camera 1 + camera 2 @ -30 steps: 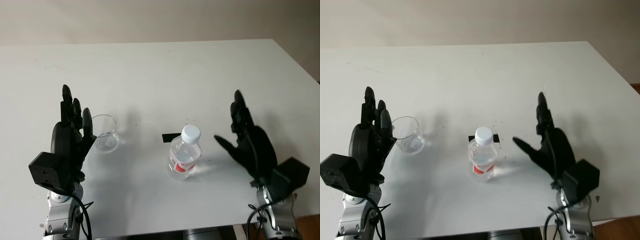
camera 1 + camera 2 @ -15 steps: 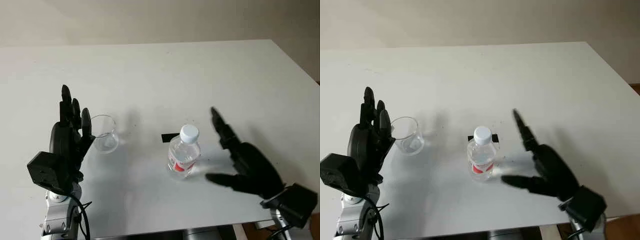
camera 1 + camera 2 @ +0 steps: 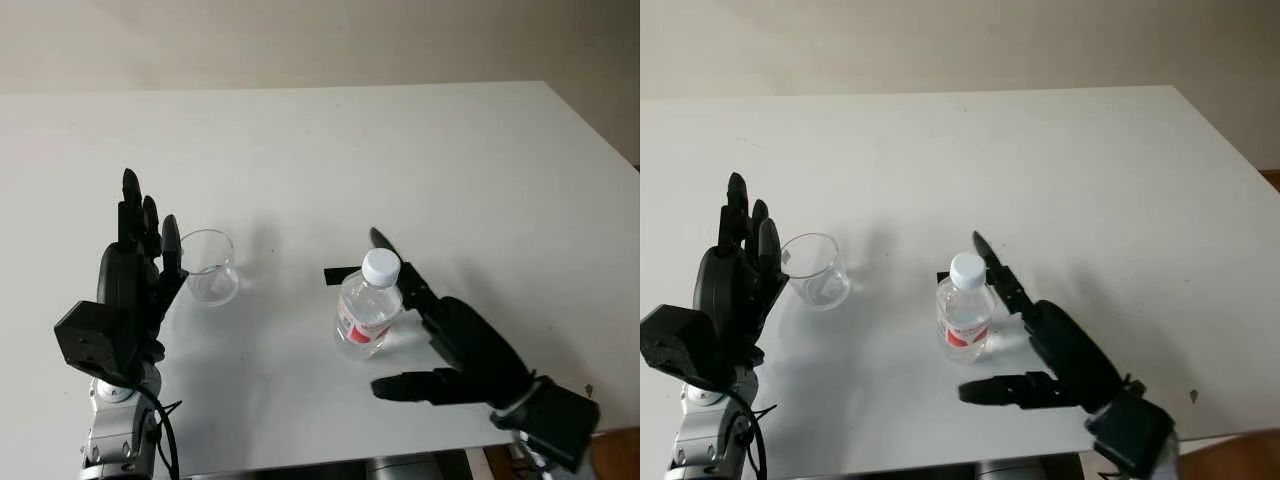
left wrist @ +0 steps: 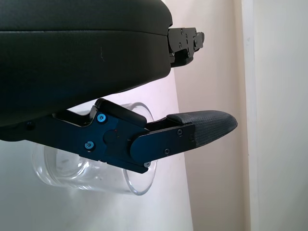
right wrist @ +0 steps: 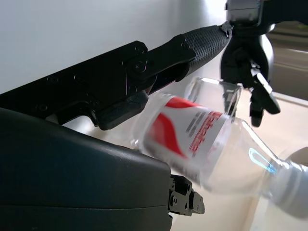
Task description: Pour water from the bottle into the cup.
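A small clear water bottle [image 3: 366, 318] with a white cap and red label stands upright near the table's middle front. The empty clear cup [image 3: 209, 267] stands to its left. My right hand [image 3: 392, 325] is open right beside the bottle: its long fingers [image 3: 398, 272] reach behind the bottle and its thumb [image 3: 408, 385] lies in front, not closed on it. In the right wrist view the bottle [image 5: 202, 139] lies between the fingers [image 5: 144, 67] and the palm. My left hand [image 3: 148, 215] is raised, open, just left of the cup [image 4: 137, 180].
The white table [image 3: 330, 150] stretches far behind both objects. A short black tape mark [image 3: 338, 274] lies on it just behind the bottle. The table's front edge [image 3: 300, 462] runs close below both hands.
My right hand has swung in from the right and tipped over, ending with its fingers on either side of the bottle. Left hand, cup and bottle have stayed put.
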Controlling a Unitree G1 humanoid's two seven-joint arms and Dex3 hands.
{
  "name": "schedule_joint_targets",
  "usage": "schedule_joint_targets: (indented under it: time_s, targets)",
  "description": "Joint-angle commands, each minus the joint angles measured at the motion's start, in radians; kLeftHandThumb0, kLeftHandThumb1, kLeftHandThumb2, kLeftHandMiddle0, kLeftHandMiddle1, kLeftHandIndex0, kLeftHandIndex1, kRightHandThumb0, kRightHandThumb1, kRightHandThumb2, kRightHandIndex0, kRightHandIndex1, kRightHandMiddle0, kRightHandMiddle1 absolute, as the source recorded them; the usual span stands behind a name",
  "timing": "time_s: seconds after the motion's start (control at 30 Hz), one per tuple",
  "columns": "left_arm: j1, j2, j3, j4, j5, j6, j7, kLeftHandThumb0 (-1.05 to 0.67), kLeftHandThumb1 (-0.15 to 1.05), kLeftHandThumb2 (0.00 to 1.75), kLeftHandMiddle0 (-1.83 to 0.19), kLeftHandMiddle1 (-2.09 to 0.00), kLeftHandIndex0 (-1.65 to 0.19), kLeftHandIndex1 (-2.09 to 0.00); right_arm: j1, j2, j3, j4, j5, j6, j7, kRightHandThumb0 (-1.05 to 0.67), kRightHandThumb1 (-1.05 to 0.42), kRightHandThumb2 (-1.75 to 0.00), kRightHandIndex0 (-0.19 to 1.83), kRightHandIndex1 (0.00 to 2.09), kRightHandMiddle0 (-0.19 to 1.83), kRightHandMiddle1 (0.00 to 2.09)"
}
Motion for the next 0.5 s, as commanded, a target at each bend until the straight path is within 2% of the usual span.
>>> schedule_joint_targets:
  time_s: [0.0, 0.17, 0.27, 0.47]
  targets:
    - [-0.006, 0.008, -0.001, -0.01, 0.002, -0.005, -0.002, -0.72, 1.05, 0.63, 0.08, -0.07, 0.1, 0.0, -0.033, 0.04, 0.023, 0.043, -0.023, -0.039, -0.033, -0.92, -0.94, -0.06, -0.19, 0.0, -0.19, 0.0]
    - [-0.009, 0.005, -0.001, -0.01, 0.004, -0.01, 0.002, -0.73, 1.05, 0.63, 0.07, -0.07, 0.1, 0.0, -0.049, 0.14, 0.068, 0.082, -0.064, -0.094, -0.138, -0.91, -0.92, -0.05, -0.19, 0.0, -0.19, 0.0]
    - [-0.01, 0.001, -0.005, -0.011, 0.011, -0.008, 0.01, -0.74, 1.05, 0.62, 0.07, -0.07, 0.09, 0.0, -0.044, 0.159, 0.079, 0.083, -0.065, -0.105, -0.163, -0.89, -0.92, -0.05, -0.19, 0.0, -0.19, 0.0]
    - [-0.006, 0.0, -0.005, -0.011, 0.005, -0.005, 0.008, -0.73, 1.05, 0.63, 0.09, -0.06, 0.11, 0.0, -0.039, 0.206, 0.065, 0.087, 0.041, -0.103, -0.168, -0.78, -0.9, -0.05, -0.1, 0.06, -0.17, 0.02]
